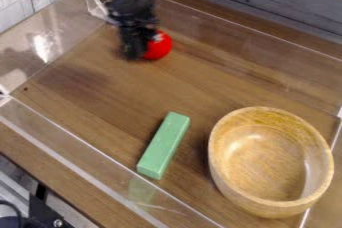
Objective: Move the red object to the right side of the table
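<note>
Claw (pixel 135 48), pointing straight down at the far left of the table (pixel 94 102), with its jaws drawn together. Motion blur hides the tips, so whether they pinch the red object (pixel 158 44) or merely stand against it cannot be read; the two overlap in this view, the fruit showing at the claw's right edge, low against the wood.

Red object — a small rounded toy fruit, far-left region of the table, close to the rear acrylic wall (pixel 254 27). Being nearly round, it offers no long axis to align with; any approach angle should serve equally.

Key relation: the fruit lies immediately to the right of the claw as pictured, touching or nearly so, and on the side toward which it must travel. If it is in the grasp, the coming move is a plain carry to the right; if it is not, a closed claw travelling right would push it along, and it might roll.

Other items: a green block (pixel 163 145) lies near the front centre, its long axis running front to back with a slight tilt; a wooden bowl (pixel 271 160) occupies the front right corner. Both sit well apart from the fruit — the rear right stretch of the table looks open as a destination.
</note>
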### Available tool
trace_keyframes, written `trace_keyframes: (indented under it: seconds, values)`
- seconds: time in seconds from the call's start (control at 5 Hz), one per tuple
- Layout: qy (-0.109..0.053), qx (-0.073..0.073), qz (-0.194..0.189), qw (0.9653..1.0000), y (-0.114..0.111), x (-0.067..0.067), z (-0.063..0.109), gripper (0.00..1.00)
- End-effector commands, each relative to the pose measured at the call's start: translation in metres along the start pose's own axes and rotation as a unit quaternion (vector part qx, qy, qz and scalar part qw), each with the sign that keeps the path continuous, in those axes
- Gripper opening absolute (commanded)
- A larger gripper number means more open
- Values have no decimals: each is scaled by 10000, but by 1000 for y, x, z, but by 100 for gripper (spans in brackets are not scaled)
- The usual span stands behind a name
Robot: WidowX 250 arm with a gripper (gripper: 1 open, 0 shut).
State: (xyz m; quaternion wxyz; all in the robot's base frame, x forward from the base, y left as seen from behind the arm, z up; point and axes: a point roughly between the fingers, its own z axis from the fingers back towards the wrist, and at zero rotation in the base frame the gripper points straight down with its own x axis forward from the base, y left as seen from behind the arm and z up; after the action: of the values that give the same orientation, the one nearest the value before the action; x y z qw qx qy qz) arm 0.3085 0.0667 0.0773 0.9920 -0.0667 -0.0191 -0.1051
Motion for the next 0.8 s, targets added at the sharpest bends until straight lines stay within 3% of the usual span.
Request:
trace_keyframes:
  seconds: [0.0,0.4,0.6]
  values:
    - [-305,154,-53,9994,-32,26,24,0]
    - [-315,-10,-279,9991,-104,77,3,0]
    - [-395,89,157,9991,-94,70,13,0]
